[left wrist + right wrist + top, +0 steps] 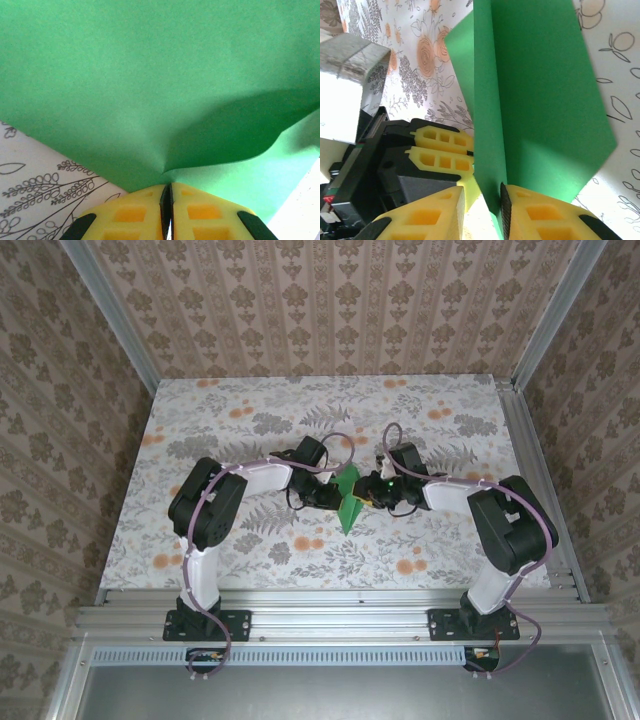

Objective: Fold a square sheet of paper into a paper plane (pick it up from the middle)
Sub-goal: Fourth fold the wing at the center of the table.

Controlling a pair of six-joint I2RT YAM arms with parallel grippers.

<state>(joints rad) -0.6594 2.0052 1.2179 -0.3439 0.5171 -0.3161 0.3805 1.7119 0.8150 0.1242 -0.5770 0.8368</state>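
Observation:
The bright-green square sheet of paper (349, 503) is folded into a slim pointed paper plane shape and rests on the table's middle, its point toward the near edge. My left gripper (334, 496) comes at it from the left. In the left wrist view its yellow fingers are shut (166, 186) on a pinched edge of the paper (150, 75). My right gripper (369, 492) faces it from the right. Its jaws (482, 192) stand apart around the centre crease of the paper (540, 100). One pad touches the paper, and a gap shows on the other side. The left gripper's fingers (445, 150) press the same fold.
The floral tabletop (250, 420) stretches all round the paper. A metal frame rail (340, 598) runs along the near edge, and patterned walls close the back and both sides. Both arms' cables (345, 440) loop over the table's middle.

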